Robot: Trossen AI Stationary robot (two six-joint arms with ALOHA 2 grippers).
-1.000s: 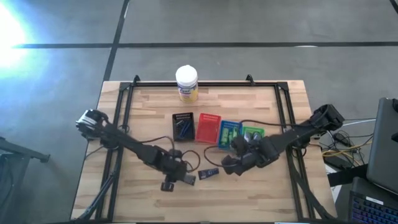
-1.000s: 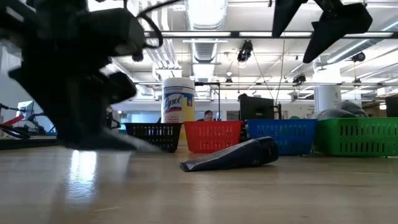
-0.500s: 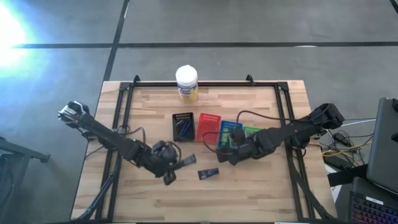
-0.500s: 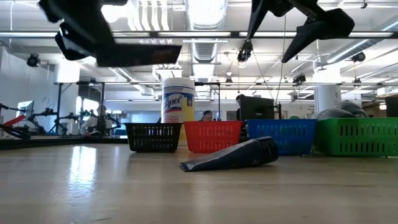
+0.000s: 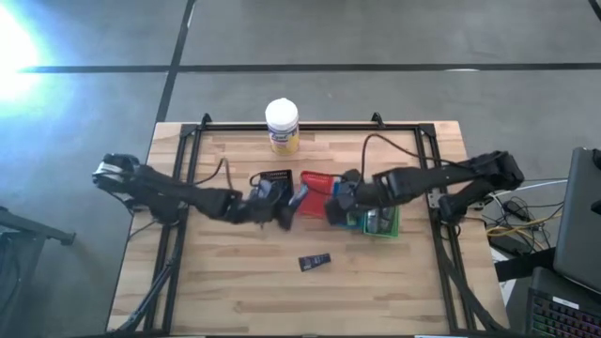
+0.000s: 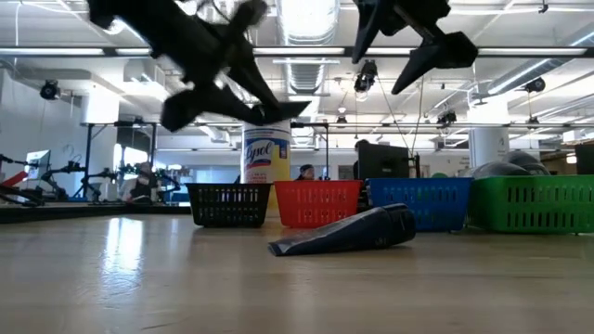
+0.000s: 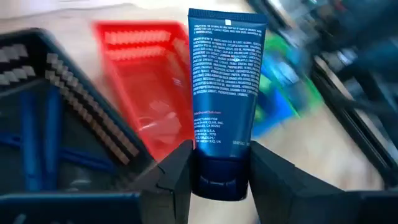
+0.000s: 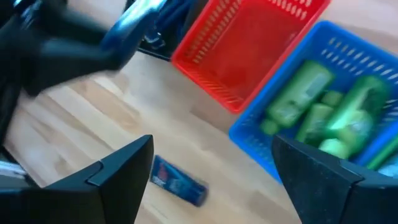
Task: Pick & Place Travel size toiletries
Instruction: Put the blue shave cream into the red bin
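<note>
Left tool point(image 7: 214, 177) is clamped on a dark navy tube point(image 7: 225, 93) by its cap end — the flat printed body sticks out past the fingers, held over the gap between the black tray point(image 5: 275, 187) and red tray point(image 5: 317, 188), above the tabletop point(image 5: 235, 291). From overhead the left tool point(image 5: 282, 208) sits at the black tray's near corner.

Right tool point(image 8: 211, 171) has its fingers spread wide, nothing between them — it hangs over the red and blue trays; overhead it shows at point(image 5: 340, 199).

A second navy packet point(image 5: 315, 261) lies flat on the wood, well apart from both tools; at table height point(image 6: 348, 234) it tapers to a thin crimped edge.

Blue tray point(image 8: 298, 130) holds glossy green tubes point(image 8: 301, 93). Trays are plastic mesh baskets. Black tray holds thin blue sticks point(image 7: 37, 140). Tabletop is light butcher-block wood.
</note>
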